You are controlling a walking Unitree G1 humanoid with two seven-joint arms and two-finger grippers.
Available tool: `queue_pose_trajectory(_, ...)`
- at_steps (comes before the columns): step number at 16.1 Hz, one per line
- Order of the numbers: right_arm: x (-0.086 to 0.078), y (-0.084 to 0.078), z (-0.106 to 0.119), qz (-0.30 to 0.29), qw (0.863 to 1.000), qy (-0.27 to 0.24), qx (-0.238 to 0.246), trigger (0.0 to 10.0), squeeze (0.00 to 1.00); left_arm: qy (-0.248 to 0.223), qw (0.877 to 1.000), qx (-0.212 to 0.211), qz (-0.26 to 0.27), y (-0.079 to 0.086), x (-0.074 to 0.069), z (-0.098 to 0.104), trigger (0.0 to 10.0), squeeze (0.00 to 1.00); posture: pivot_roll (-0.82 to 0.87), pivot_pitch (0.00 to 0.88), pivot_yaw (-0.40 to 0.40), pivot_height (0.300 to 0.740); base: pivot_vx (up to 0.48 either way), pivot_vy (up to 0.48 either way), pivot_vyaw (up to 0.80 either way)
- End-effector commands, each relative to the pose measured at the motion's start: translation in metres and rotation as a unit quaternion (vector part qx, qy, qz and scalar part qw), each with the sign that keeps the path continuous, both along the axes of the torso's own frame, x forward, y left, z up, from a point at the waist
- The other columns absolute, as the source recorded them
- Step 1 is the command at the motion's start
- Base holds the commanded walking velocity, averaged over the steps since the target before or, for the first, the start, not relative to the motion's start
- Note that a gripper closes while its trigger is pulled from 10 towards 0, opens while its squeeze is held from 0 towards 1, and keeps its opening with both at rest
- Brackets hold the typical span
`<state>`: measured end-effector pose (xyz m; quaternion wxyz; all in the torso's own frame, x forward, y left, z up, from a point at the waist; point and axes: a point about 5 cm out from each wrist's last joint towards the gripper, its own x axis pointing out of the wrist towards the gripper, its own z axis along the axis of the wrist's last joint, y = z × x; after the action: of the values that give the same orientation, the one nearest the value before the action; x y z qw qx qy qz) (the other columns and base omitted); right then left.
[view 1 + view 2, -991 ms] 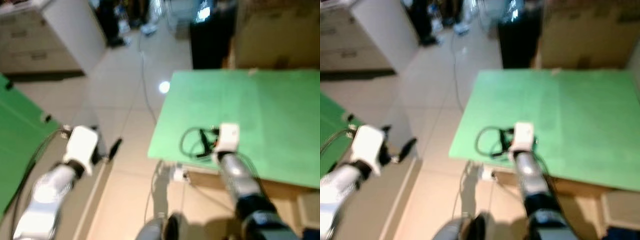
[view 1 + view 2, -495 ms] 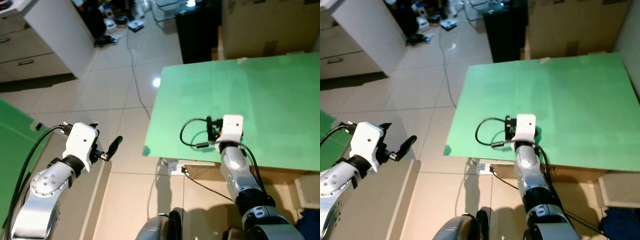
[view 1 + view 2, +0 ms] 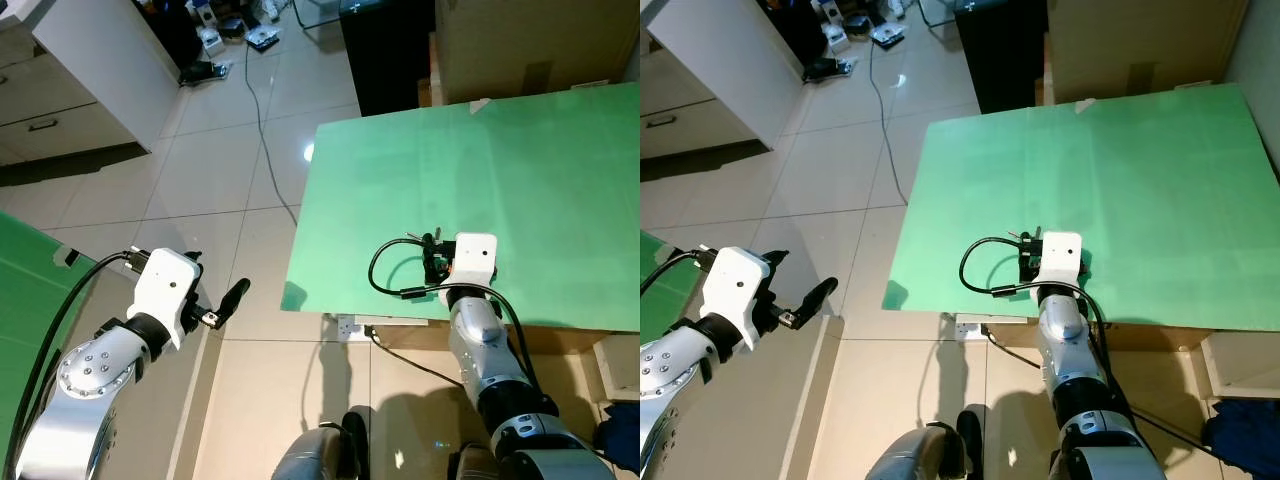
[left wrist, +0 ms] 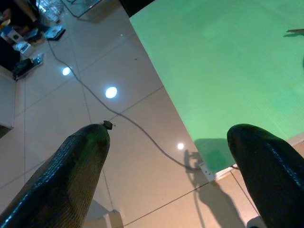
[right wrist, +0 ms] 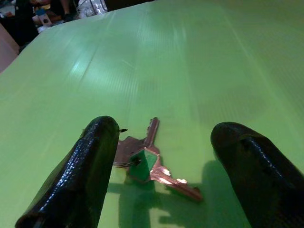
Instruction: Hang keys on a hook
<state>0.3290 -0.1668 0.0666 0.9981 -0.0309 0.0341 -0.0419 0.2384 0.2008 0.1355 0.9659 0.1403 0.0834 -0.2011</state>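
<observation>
The right gripper [image 5: 161, 156], fingers spread, straddles the keys [image 5: 145, 159] on the green table [image 3: 1160, 160]. It probably wants lowering squarely before it pinches; the left gripper [image 4: 166, 156] idles, also spread

Your left gripper [image 4: 166, 156] hangs over the tiled floor [image 4: 118, 142], its two black fingers [image 4: 71, 175] spread wide apart — one at roughly 8 o'clock in your wrist picture, the other at 4 o'clock, nothing between them. A green table top [image 4: 228, 61] fills the area from 12 to 3 o'clock, its near edge running diagonally down toward 5 o'clock. A thin cable [image 4: 137, 126] trails across the pale tiles from 11 o'clock toward the table's corner, where a white socket block [image 4: 207, 172] sits just under the green top. Bright light spots [image 4: 110, 91] gleam on the tiles — and clutter [image 4: 28, 33], too blurred to identify, sits at 10 o'clock.
</observation>
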Motion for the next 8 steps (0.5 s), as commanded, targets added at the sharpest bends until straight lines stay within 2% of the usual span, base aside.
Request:
queue_pose_trajectory(1, -0.001, 0.006, -0.002, 0.011, 1.000, -0.001, 0.002, 10.0, 0.00, 0.012, 1.000, 0.009, 0.012, 0.009, -0.004, -0.002, 10.0, 0.00, 0.24, 0.279, 0.334, 0.740, 0.000, 0.000, 0.00)
queue_pose_trajectory(5, 0.004, -0.002, 0.000, 0.008, 1.000, 0.008, 0.002, 10.0, 0.00, 0.014, 1.000, 0.007, 0.016, 0.008, -0.007, -0.002, 10.0, 0.00, 0.24, 0.282, 0.327, 0.740, 0.000, 0.000, 0.00)
queue_pose_trajectory(6, 0.006, -0.002, -0.001, 0.013, 1.000, 0.016, 0.018, 7.3, 0.00, 0.015, 1.000, 0.007, 0.016, 0.008, -0.007, -0.002, 10.0, 0.00, 0.24, 0.285, 0.331, 0.740, 0.000, 0.000, 0.00)
queue_pose_trajectory(7, 0.009, 0.000, -0.003, 0.032, 0.997, 0.034, 0.066, 0.0, 0.00, 0.017, 1.000, 0.008, 0.015, 0.008, -0.008, -0.002, 10.0, 0.00, 0.24, 0.287, 0.332, 0.740, 0.000, 0.000, 0.00)
queue_pose_trajectory(8, 0.012, -0.001, -0.002, 0.045, 0.994, 0.042, 0.092, 0.0, 0.00, 0.018, 1.000, 0.009, 0.014, 0.008, -0.009, -0.002, 10.0, 0.00, 0.24, 0.287, 0.333, 0.740, 0.000, 0.000, 0.00)
